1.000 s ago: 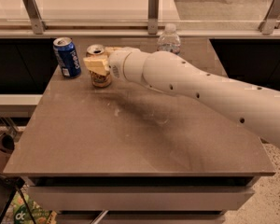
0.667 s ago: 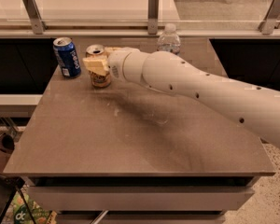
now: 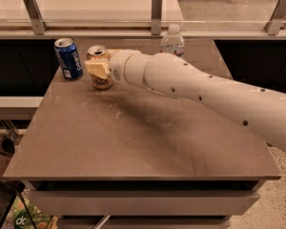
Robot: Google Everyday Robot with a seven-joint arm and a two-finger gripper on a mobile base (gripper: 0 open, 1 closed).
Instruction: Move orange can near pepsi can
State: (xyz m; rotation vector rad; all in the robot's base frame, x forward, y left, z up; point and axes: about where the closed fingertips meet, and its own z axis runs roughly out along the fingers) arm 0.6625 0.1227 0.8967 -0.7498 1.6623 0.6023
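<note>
The gripper [image 3: 99, 67] is open around the orange can [image 3: 103, 81], upright on the surface [image 3: 133, 147] just beside the pepsi can [image 3: 68, 58].

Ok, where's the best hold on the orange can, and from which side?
Mid-body of the orange can, from the camera's right: it stands upright, round-sided, with the pepsi can close on the left. The gripper is at that height there.

Brown table [image 3: 133, 147]: pepsi can [image 3: 69, 59], water bottle [image 3: 172, 41], orange can [image 3: 103, 80] with jaws at it

Gripper [image 3: 100, 72] open at orange can [image 3: 103, 82] (pepsi can [image 3: 69, 60] alongside)
</note>
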